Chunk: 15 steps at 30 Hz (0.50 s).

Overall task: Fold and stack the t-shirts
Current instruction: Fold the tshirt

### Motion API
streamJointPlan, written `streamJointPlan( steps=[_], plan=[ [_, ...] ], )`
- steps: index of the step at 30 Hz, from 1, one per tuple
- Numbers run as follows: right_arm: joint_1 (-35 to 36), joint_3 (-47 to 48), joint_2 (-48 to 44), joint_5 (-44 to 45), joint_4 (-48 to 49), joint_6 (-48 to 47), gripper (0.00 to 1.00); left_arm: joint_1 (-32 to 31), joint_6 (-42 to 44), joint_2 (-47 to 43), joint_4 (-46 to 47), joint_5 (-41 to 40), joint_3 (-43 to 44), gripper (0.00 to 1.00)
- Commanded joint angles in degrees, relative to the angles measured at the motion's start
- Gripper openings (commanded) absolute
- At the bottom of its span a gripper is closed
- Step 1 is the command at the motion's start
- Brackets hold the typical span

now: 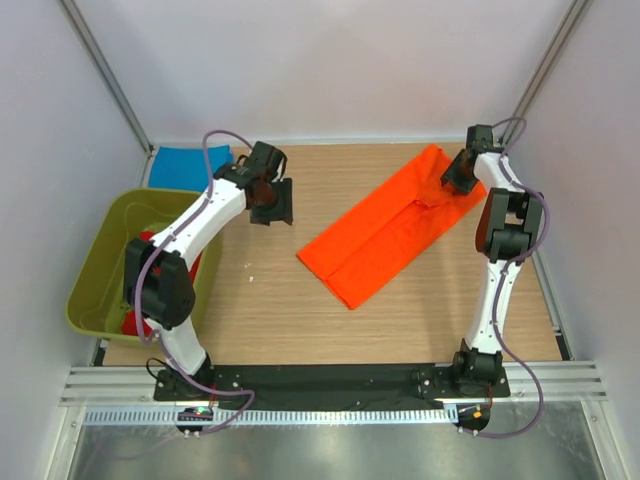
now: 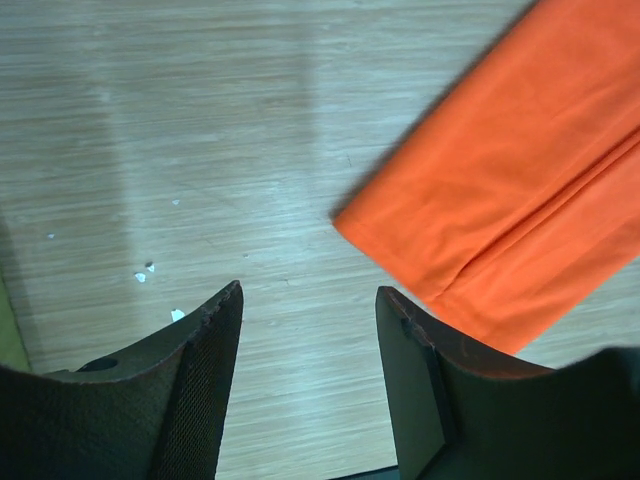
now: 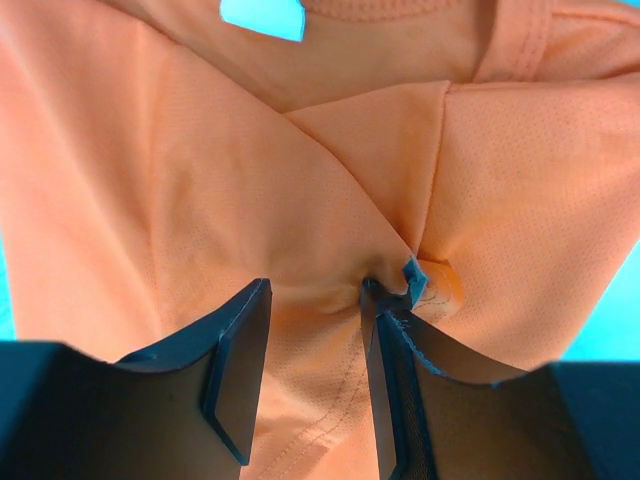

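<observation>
Your left gripper [image 2: 310, 292] hangs part open over the table [image 2: 200, 150], holding nothing. Your right gripper [image 3: 315, 288] stands half apart, with its tips pressed into the collar end of the orange t-shirt [image 1: 385, 240]. You cannot tell whether it pinches cloth. The shirt lies folded lengthwise mid-table.

We get bright, even light from overhead in the top view — shadows on the worktop [image 1: 300, 320] are faint. From the left wrist, pale glare streaks cross the wood. The right wrist view is off-colour — the orange t-shirt [image 3: 180, 200] washes to peach, with cyan at the frame's sides.
</observation>
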Motion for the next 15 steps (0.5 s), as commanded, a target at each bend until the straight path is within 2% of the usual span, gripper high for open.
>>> streamJointPlan(
  steps=[1,3,8,15],
  plan=[
    [-0.1,8.7,6.3,-6.2,-6.3,-11.2,0.48,0.1,3.2,3.0,0.3,4.6,-0.4,0.58],
    [-0.1,9.0,3.4,-7.3,-6.7,-12.4,0.50,0.1,5.1,4.1,1.0,6.7,-0.6,0.58],
    [-0.1,-0.5,-10.7,-11.9,-4.1,-10.2,0.59,0.1,8.8,9.5,2.3,12.2,0.8,0.60],
    [-0.1,-7.5,-22.7,-11.8,-9.0,-8.1,0.61,0.1,11.9,13.9,2.1,12.2,2.0,0.62]
  ],
)
